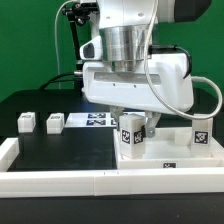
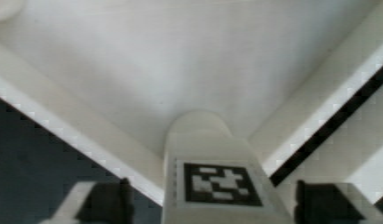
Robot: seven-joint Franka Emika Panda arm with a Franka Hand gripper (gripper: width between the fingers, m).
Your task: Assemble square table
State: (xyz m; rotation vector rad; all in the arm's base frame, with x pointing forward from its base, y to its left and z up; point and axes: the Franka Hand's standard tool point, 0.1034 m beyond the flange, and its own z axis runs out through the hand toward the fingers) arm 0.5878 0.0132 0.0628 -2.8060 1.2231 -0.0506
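The claw [image 2: 211, 206] stands about half open, still opening. In the wrist view its dark fingers [image 2: 106, 204] are on both sides of a post [image 2: 214, 165], with a gap on each side, so it holds nothing. This post stands upright on the slab [image 1: 168, 152], at the slab's corner toward the exterior view's left, and the claw hangs straight over it.

I judge that the step in hand is to turn this post into its hole. To do it well, the claw should be centred on the post, close evenly on two opposite faces, and turn without any push to the side, so that the post does not tilt or jam. Whether the post is already tight, I cannot tell.

The slab lies on the black table [image 1: 60, 152], near the front rail [image 1: 100, 182], at the exterior view's right. I count one slab and four posts:
- the post under the claw
- a second post [image 1: 201, 131], upright at the slab's right
- a loose post [image 1: 53, 123], well apart at the exterior view's left
- a last post [image 1: 26, 122], just beside that one

One marker board [image 1: 92, 120] lies between these two and the claw.
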